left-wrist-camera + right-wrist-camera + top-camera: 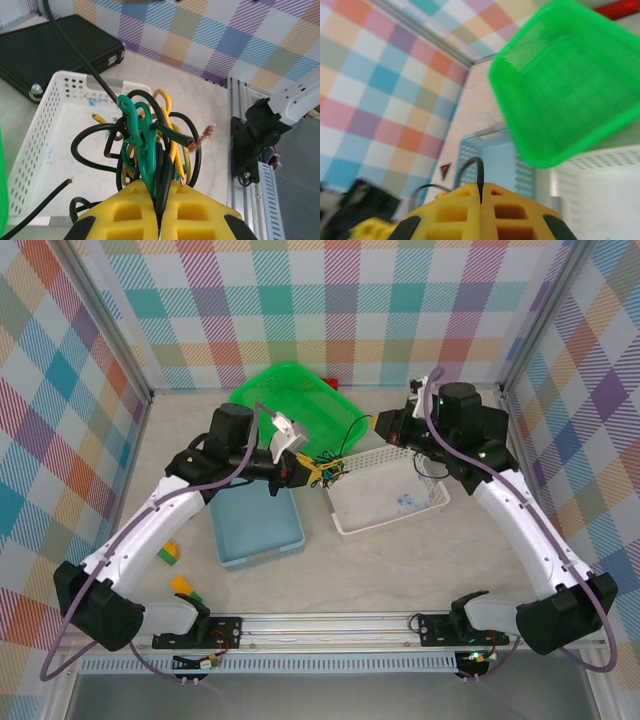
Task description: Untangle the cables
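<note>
The cables form one small knot (150,145) of black, yellow and green wire, held above the left edge of the white basket (390,502). My left gripper (159,200) is shut on the knot's lower strands; from above the knot (327,471) sits just off its fingertips. A single black cable (355,430) runs from the knot up and right to my right gripper (380,423). In the right wrist view that black cable (476,170) curls out from between the pressed yellow pads (455,210) of my right gripper (481,192), which is shut on it.
A green basket (300,400) sits at the back, a light blue tray (255,530) front left, the white basket between the arms. Small yellow and green blocks (172,555) lie near the left arm's base. A red object (331,383) rests behind the green basket.
</note>
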